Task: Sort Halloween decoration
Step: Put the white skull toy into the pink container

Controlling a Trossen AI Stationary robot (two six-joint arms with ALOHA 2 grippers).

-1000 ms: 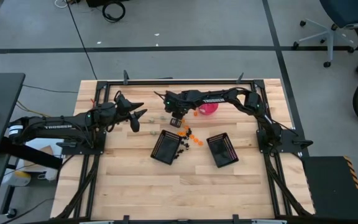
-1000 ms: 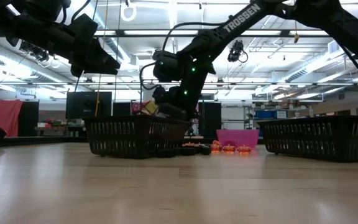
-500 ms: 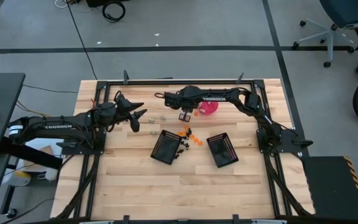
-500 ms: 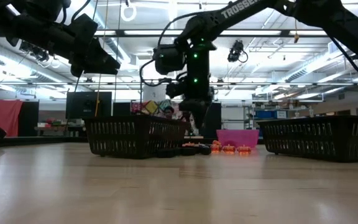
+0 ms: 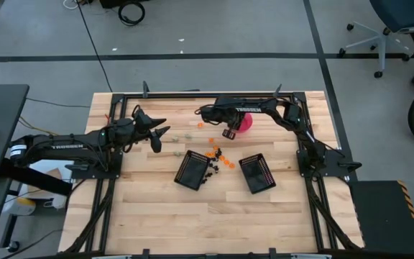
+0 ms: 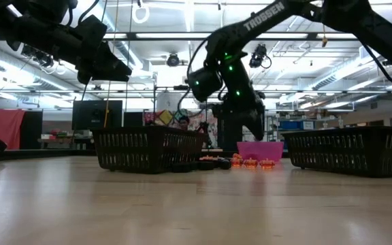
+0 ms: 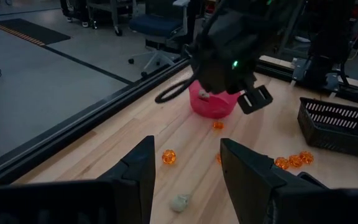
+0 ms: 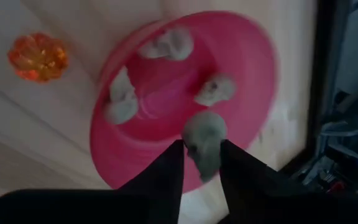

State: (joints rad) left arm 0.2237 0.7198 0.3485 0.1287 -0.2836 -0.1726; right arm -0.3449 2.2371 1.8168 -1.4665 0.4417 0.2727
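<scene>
Since a second ago your right gripper is swinging over the pink round plastic bowl, jaws pinching a light, rigid grey-white skull piece by its sides; left gripper is waiting, jaws open.

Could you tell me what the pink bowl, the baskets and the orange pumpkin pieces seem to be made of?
Pink bowl: probably plastic, smooth and evenly coloured. Baskets: black mesh, wire or plastic; the grid shows, the material does not. Orange pumpkin pieces: likely translucent plastic, glossy and glowing.

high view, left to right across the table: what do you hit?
left claw → pale piece → left black basket → orange pieces → right black basket. Right claw and pink bowl overlap, so left out.
</scene>
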